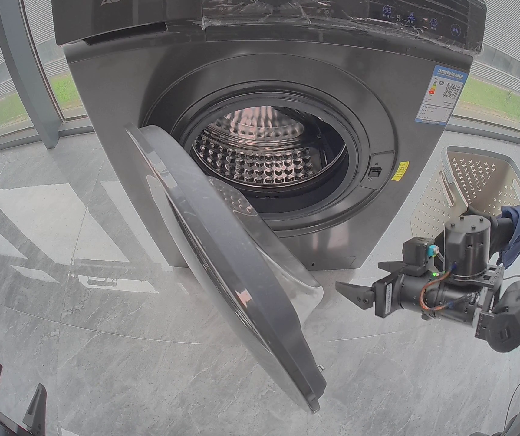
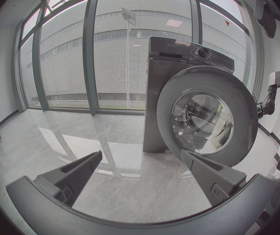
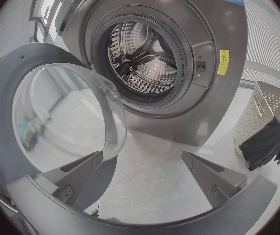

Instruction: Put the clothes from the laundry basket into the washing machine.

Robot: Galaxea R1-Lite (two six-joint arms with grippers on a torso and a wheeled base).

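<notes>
Clothes (image 1: 519,228) drape the laundry basket (image 1: 484,177) rim right of the washing machine (image 1: 332,225), just behind my wide, empty right gripper (image 1: 369,283) in the head view; my left wrist view has the left gripper (image 2: 140,155) wide and empty, facing the door (image 2: 166,115); my right wrist view puts the clothes off to that gripper's side, not ahead.

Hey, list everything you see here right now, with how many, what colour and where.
washing machine: one, dark grey, on the floor before the windows
door: one, grey with clear glass, swung open
drum: one, silver, no clothes visible inside
sticker: one, yellow, right of the opening
laundry basket: one, cream, on the floor right of the machine
clothes: two, one dark, one blue, draped over the basket's rim
floor: grey tiles
left claw: open, empty, low at left
right claw: open, empty, between door and basket
</notes>
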